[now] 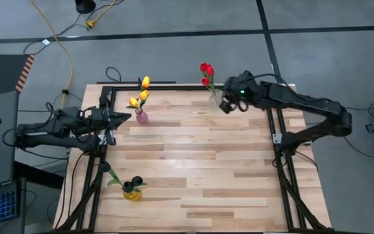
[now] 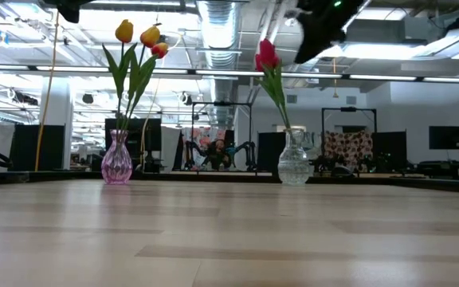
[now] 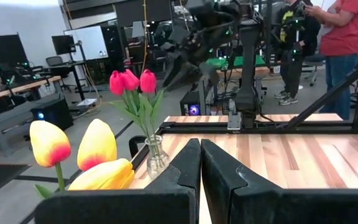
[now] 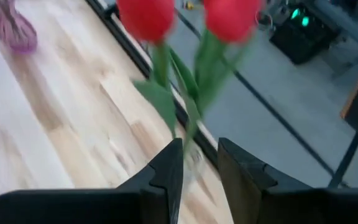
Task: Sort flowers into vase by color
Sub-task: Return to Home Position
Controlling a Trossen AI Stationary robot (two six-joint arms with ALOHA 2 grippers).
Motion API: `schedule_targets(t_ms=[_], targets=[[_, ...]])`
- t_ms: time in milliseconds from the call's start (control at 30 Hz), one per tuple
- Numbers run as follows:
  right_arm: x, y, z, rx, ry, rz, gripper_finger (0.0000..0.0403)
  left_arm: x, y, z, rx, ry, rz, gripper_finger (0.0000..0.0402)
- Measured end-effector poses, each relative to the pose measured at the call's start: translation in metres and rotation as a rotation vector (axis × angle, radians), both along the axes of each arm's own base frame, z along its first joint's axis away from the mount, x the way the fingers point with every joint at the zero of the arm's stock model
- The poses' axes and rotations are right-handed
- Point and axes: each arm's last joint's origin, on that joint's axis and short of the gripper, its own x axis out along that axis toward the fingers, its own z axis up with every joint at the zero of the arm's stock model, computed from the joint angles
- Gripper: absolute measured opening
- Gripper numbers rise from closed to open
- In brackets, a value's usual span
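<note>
Three red tulips (image 1: 206, 71) stand in a clear glass vase (image 1: 214, 101) at the table's far edge; the low view shows one head (image 2: 267, 54) above that vase (image 2: 294, 163). My right gripper (image 4: 201, 152) is open, just right of and above the vase, with the red stems (image 4: 188, 118) ahead of its fingertips. Yellow-orange tulips (image 1: 141, 91) stand in a pink vase (image 1: 141, 117). My left gripper (image 3: 200, 149) is shut, hovering just left of the pink vase. Near-black tulips (image 1: 135, 184) sit in a yellow vase (image 1: 132, 194) at the near left.
A black frame rail (image 1: 174, 86) runs along the table's far edge, with side rails (image 1: 281, 156) on the left and right. The wooden tabletop (image 1: 200, 169) is bare between the vases. A person in a red shirt (image 3: 352, 31) stands in the room beyond.
</note>
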Motion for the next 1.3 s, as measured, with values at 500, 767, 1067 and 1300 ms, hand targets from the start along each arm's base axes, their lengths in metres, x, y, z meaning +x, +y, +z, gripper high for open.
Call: schedule_targets(t_ms=[500,767,1067,1300], targets=[[-0.077,0.026,-0.059,0.134,-0.295,0.119,0.0128,0.02,0.0,-0.04,0.017,-0.046,-0.013,0.0],[-0.094,0.03,-0.117,0.213,-0.551,0.297,0.0128,0.027,-0.002,-0.068,0.028,-0.061,-0.07,0.0],[-0.115,0.034,-0.159,0.201,-0.645,0.316,0.0128,0.021,0.001,-0.098,-0.002,-0.053,0.021,0.0],[-0.131,0.04,-0.186,0.198,-0.748,0.31,0.0128,0.007,0.001,-0.113,0.022,-0.104,0.028,0.0]])
